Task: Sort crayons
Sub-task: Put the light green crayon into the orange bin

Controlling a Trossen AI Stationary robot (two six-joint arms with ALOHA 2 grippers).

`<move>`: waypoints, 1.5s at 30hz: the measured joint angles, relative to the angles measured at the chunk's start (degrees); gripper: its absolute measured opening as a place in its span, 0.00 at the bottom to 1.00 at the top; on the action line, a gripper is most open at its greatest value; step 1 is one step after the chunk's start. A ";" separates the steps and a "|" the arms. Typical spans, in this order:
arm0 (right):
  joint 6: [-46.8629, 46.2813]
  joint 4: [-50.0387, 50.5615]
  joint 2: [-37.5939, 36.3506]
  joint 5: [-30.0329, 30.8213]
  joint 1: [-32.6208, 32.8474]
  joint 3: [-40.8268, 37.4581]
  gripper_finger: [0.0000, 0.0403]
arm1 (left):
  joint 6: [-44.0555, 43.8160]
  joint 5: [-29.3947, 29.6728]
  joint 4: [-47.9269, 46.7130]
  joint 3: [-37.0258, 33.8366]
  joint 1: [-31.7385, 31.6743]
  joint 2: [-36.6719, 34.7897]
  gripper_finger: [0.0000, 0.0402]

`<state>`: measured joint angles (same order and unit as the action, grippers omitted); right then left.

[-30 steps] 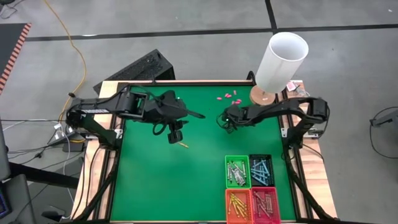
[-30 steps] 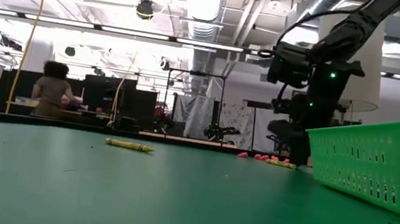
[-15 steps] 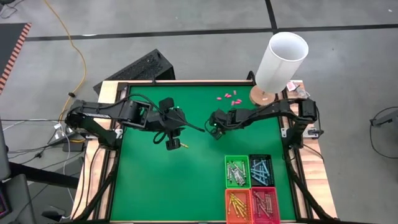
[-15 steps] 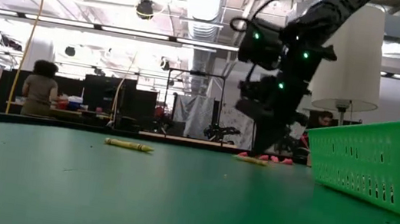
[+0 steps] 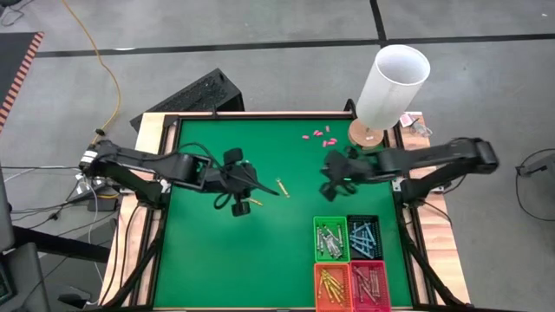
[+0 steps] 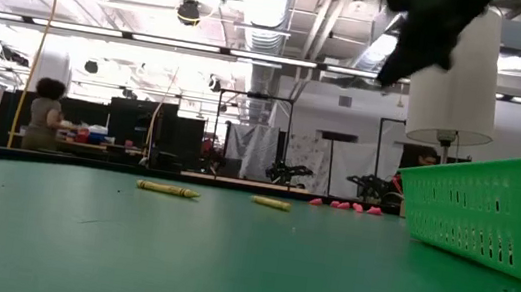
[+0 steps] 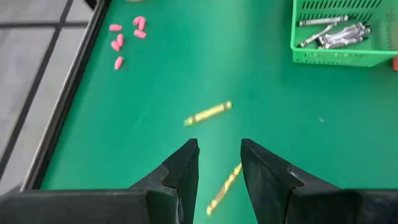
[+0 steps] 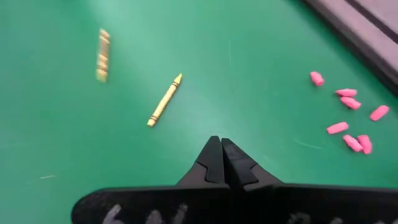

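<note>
Lying loose on the green bench [image 5: 208,260] are two yellow crayons: one [image 5: 282,187] well short of the green basket [image 5: 330,238] toward the far edge, the other [image 5: 254,202] just beside the left gripper [image 5: 241,206]. Both are shown apart from each other in the low view, the first crayon [image 6: 270,203] nearer the basket wall [image 6: 473,219] than the second [image 6: 169,189]. From the left wrist, that gripper's fingers [image 7: 185,167] are seen parted with nothing between them, raised over the second crayon [image 7: 224,188], with the first [image 7: 208,112] beyond. The right gripper [image 5: 333,178] is held above the bench between the loose crayons and the white tube [image 5: 392,85]; its fingers [image 8: 221,163] are pressed together and empty (a fact given only by its own wrist view). Sorted crayons are visible from above: grey-white ones in the green basket, light blue in the black basket [image 5: 365,237], yellow in the orange basket [image 5: 331,285] and brownish-red in the red basket [image 5: 369,283]. Small pink pieces [image 5: 319,135] are scattered beyond the green basket, near the tube's wooden base [image 5: 366,133]. A person [image 6: 44,114] is seen far behind the bench in the low view alone.
</note>
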<state>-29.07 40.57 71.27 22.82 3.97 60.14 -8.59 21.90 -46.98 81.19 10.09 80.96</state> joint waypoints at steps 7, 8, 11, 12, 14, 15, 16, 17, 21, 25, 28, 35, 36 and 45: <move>-7.23 7.01 -17.42 7.09 8.81 0.00 0.00 | 3.76 -1.97 19.03 -15.05 -1.97 1.44 0.28; -7.78 7.58 -18.92 8.35 10.04 0.00 0.00 | 5.48 -3.33 20.96 -16.55 -2.14 2.05 0.29; -9.02 9.27 -22.12 11.58 13.09 0.00 0.00 | 11.43 -6.99 22.06 -18.87 -2.12 3.93 0.33; -9.36 9.69 -22.93 12.59 13.94 0.00 0.00 | 12.54 -7.89 21.95 -18.86 -2.14 4.77 0.35; -9.56 10.67 -23.84 13.48 15.19 0.00 0.00 | 13.94 -8.53 22.33 -18.83 -2.53 6.61 0.39; -9.56 10.76 -23.83 13.60 15.77 0.00 0.00 | 14.74 -9.17 22.29 -18.82 -2.80 7.50 0.41; -9.56 11.13 -23.97 13.66 16.14 0.00 0.00 | 15.83 -9.90 22.66 -18.55 -3.15 8.41 0.44; -9.55 11.74 -24.07 13.81 16.37 0.00 0.00 | 16.83 -10.30 23.38 -18.22 -3.44 9.39 0.46; -9.53 13.55 -23.19 13.78 16.71 0.00 0.00 | 22.37 -11.94 22.93 -17.45 -5.05 12.85 0.52; -9.52 15.04 -22.22 13.76 16.59 0.00 0.00 | 28.99 -12.82 22.07 -17.32 -7.11 15.00 0.53; -9.52 15.08 -22.08 13.70 16.59 0.00 0.00 | 33.02 -14.90 21.71 -17.32 -9.02 15.86 0.53; -9.49 15.15 -21.73 13.78 16.66 0.00 0.00 | 38.56 -22.40 21.43 -17.27 -13.17 15.85 0.53; -9.49 15.13 -21.73 13.78 16.68 0.00 0.00 | 39.83 -22.78 21.58 -17.26 -13.41 16.19 0.53; -9.49 15.36 -21.32 14.30 16.65 0.00 0.00 | 45.44 -21.90 21.43 -17.25 -13.47 24.02 0.53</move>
<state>-38.56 55.93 49.95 37.13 20.62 60.14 36.85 0.00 -25.55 63.94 -3.38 104.99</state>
